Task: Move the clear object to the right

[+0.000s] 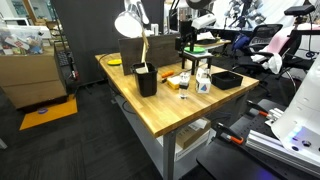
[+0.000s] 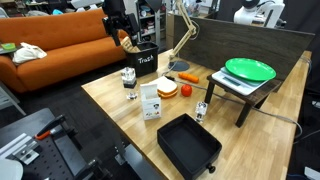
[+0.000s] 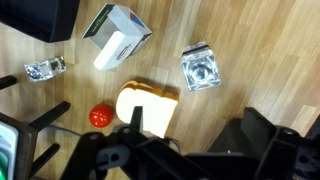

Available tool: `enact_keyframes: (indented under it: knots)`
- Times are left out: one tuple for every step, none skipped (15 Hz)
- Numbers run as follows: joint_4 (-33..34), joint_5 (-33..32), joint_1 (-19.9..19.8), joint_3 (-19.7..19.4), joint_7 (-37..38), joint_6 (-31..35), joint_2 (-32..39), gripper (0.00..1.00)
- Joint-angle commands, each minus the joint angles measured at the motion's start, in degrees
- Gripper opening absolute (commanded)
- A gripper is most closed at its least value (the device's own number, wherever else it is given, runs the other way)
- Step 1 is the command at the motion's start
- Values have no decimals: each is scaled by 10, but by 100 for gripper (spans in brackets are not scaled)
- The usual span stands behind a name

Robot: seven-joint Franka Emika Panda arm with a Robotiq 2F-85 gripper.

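A robotics lab set in an open office: a butcher-block worktop (image 1: 165, 115) on a metal frame stands on dark carpet, with a black office chair (image 1: 245, 45) and white robot hardware (image 1: 300, 115) beside it, cardboard boxes (image 1: 30, 78) behind, a desk lamp (image 1: 130, 22), and an orange sofa (image 2: 60, 45) nearby

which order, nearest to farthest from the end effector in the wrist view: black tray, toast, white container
1. toast, centre of the view, just ahead of the end effector
2. white container, upper middle, beyond the toast
3. black tray, far top-left corner
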Motion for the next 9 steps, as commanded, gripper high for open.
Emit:
enact_keyframes:
  knots:
    - [6,0,8,-7,0,0,12,100]
    - [11,0,8,-8,0,1,20,100]
    - [14,0,8,-8,0,1,22,100]
    - [15,0,8,-8,0,1,22,100]
    - [15,0,8,-8,0,1,21,100]
    - [15,0,8,-8,0,1,21,100]
    - [15,0,8,-8,0,1,21,100]
    - [15,0,8,-8,0,1,21,100]
    - [15,0,8,-8,0,1,21,100]
